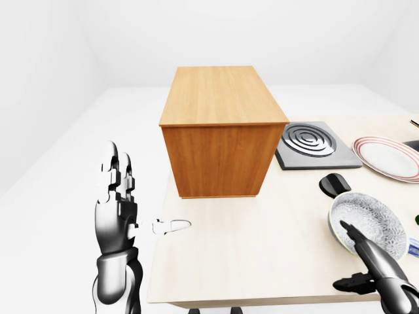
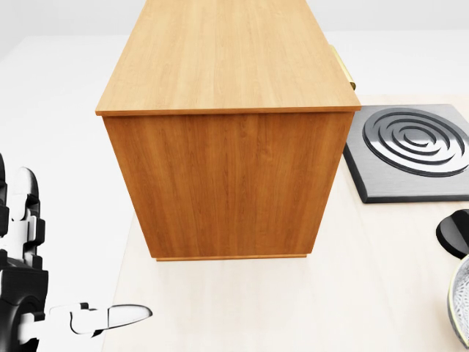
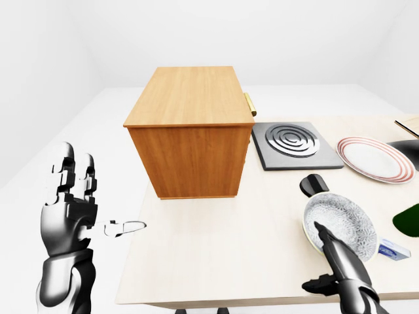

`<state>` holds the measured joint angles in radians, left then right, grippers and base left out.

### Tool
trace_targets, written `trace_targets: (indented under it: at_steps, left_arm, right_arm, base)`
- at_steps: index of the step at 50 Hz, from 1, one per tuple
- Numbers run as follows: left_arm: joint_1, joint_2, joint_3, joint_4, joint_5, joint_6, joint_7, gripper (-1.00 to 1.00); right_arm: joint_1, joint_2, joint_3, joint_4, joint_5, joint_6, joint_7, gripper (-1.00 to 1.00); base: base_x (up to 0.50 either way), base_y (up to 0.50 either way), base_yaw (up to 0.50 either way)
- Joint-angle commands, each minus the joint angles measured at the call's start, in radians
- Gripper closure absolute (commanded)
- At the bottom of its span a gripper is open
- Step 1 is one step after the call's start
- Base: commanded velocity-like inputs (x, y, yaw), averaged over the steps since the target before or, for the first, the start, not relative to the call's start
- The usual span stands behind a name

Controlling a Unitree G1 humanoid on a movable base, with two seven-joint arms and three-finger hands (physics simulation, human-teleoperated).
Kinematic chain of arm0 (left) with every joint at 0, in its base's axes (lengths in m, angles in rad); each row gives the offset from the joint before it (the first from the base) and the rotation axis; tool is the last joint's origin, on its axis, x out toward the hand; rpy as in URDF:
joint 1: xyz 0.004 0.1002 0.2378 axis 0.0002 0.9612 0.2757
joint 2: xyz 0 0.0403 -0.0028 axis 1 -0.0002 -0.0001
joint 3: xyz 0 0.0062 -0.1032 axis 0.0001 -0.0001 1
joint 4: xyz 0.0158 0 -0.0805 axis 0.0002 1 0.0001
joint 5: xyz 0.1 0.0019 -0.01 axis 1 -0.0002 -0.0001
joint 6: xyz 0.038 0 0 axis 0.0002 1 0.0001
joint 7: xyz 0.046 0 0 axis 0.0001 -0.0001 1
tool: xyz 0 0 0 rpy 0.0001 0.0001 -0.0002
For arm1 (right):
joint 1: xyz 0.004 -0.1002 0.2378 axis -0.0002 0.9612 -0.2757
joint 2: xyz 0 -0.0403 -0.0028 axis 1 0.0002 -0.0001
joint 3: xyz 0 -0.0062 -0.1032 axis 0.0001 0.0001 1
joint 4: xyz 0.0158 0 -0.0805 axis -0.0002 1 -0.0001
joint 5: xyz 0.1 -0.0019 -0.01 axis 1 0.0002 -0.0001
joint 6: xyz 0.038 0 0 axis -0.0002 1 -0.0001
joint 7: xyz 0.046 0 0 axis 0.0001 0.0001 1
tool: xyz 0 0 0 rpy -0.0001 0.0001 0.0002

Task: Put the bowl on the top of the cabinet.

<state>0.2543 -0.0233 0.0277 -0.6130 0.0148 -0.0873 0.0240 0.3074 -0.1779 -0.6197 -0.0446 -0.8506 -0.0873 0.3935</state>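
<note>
The speckled grey-white bowl (image 1: 370,219) sits on the pale table (image 1: 262,242) at the lower right of the left-eye view. The wooden cabinet (image 1: 219,131) stands on the table's left part, its flat top (image 2: 227,51) bare. My right hand (image 1: 357,265) is open at the bowl's lower rim: one dark finger reaches over the rim, the thumb is spread below it. My left hand (image 1: 141,203) is open and empty, raised upright beside the table's left edge, lower left of the cabinet.
A grey hob plate (image 1: 314,144) lies right of the cabinet. A red-rimmed plate (image 1: 387,157) lies further right. A black object (image 1: 335,184) touches the bowl's upper left. A green thing (image 3: 409,219) and a small box (image 3: 393,250) lie right of the bowl.
</note>
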Motion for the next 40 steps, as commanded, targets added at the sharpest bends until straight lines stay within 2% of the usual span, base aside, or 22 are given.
trace_targets:
  at_steps: [1,2,3,20,28,29,32,34,35,40]
  left_arm:
    - [-0.007,0.0,0.004,0.011,0.0,0.0,0.003,-1.0]
    - [-0.009,0.0,0.005,0.013,0.0,0.0,0.003,-1.0]
    - [-0.01,-0.001,0.005,0.006,0.002,0.0,0.005,-1.0]
    - [-0.015,-0.001,0.007,0.032,0.006,0.0,0.013,-1.0]
    - [-0.014,0.0,0.006,0.04,0.005,0.0,0.011,-1.0]
    - [-0.016,0.0,0.006,0.04,0.004,0.0,0.011,-1.0]
    - [-0.016,0.001,0.006,0.03,0.003,0.0,0.01,-1.0]
    - [-0.016,0.001,0.006,0.026,0.003,0.0,0.01,-1.0]
    - [-0.014,0.001,0.006,0.024,0.002,0.0,0.008,-1.0]
    - [-0.013,0.001,0.004,0.02,0.002,0.0,0.006,-1.0]
  right_arm:
    - [0.019,-0.008,0.019,0.049,-0.036,0.0,0.001,-0.22]
    - [0.021,-0.009,0.019,0.052,-0.039,0.0,0.007,0.51]
    - [0.027,-0.008,0.017,0.049,-0.04,0.0,0.009,1.0]
    - [0.008,-0.008,-0.025,-0.01,-0.009,0.0,0.057,1.0]
    - [-0.02,-0.007,-0.094,-0.155,0.063,0.0,0.161,1.0]
    - [-0.038,-0.021,-0.127,-0.252,0.105,0.0,0.228,1.0]
    - [-0.075,-0.034,-0.177,-0.361,0.15,0.0,0.305,1.0]
    - [-0.089,-0.039,-0.192,-0.389,0.162,0.0,0.305,1.0]
    - [-0.119,-0.068,-0.217,-0.461,0.198,0.0,0.305,1.0]
    - [-0.194,-0.135,-0.246,-0.545,0.232,0.0,0.305,1.0]
  base:
    - [0.0,0.0,0.0]
    - [0.0,0.0,0.0]
    - [0.0,0.0,0.0]
    - [0.0,0.0,0.0]
    - [0.0,0.0,0.0]
    - [0.0,0.0,0.0]
    - [0.0,0.0,0.0]
    - [0.0,0.0,0.0]
    - [0.0,0.0,0.0]
    - [0.0,0.0,0.0]
